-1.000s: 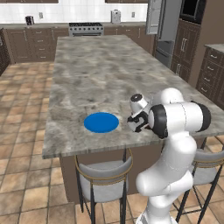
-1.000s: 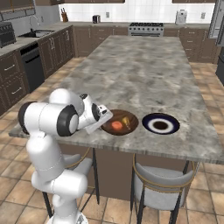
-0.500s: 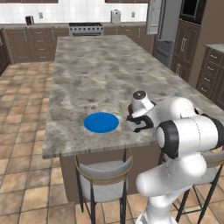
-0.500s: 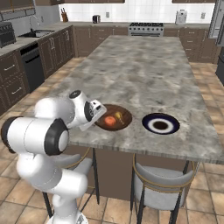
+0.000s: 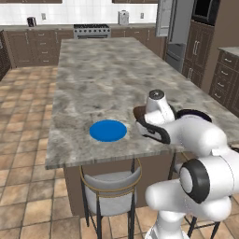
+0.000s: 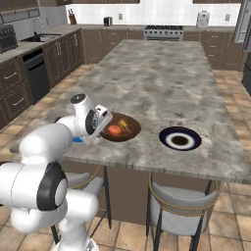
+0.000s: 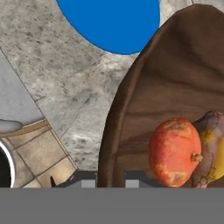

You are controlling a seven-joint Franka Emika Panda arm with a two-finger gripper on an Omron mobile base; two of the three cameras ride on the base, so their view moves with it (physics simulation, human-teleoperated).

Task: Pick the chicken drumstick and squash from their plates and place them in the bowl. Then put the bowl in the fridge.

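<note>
Since a second ago the arm has moved, and my fingers (image 7: 110,177) now sit clenched on the near rim of the bowl (image 7: 144,109), which rests on the worktop (image 5: 93,84) beside the blue plate (image 5: 108,130). Wood is stiff and fairly light, though loaded; I judge a rim pinch may tip, so keep it level. Hand view shows the squash (image 7: 175,151) and drumstick (image 7: 214,153) inside; right base view adds the dark-rimmed plate (image 6: 180,138).

I can read no text, label, brand, number or sign on anything from my cameras, whether on the bench, cabinets or appliances.
</note>
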